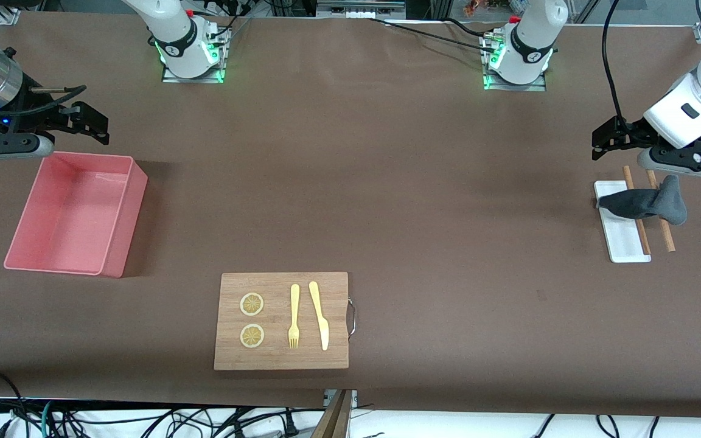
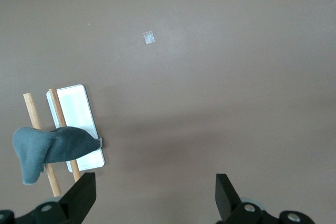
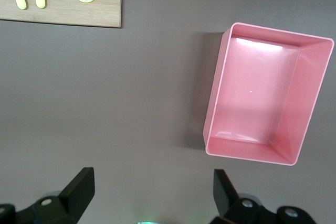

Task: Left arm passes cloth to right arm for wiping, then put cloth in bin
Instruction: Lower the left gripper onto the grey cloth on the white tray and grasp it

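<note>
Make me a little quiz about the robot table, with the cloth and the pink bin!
1. True or false: the cloth already lies in the bin.
2. What does the cloth drape over? A) the wooden board B) the white tray and two wooden sticks C) the fork
3. Fill in: the left gripper and the right gripper both hold ____.

Key: 1 false, the bin is empty. 2 B. 3 nothing; both are open.

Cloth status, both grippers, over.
Left gripper open, empty, up over the table beside the cloth. Cloth draped over two wooden sticks and white tray. Right gripper open by empty pink bin. Nothing blocking.
</note>
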You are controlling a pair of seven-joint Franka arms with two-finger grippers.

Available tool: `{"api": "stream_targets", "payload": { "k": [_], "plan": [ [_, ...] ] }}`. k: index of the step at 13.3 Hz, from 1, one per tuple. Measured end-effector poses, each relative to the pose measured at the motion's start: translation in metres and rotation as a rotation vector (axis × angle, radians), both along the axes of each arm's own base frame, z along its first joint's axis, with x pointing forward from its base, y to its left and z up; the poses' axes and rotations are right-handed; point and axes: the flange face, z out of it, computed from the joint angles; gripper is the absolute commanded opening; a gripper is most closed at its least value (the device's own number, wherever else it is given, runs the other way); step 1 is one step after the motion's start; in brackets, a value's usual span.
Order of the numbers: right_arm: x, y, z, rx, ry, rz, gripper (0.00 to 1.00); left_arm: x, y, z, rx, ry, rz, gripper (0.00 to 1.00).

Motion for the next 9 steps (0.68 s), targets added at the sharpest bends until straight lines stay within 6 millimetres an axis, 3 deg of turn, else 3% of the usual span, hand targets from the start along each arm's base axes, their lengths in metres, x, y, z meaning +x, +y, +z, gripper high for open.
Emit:
{"api": "stream_targets", "payload": {
  "k": [9],
  "plan": [
    [0.0,0.0,0.0,0.0,0.0,0.0,1.0,0.0004,0.0075,-0.0004,0.0,0.001,0.015,1.0]
  ]
}}
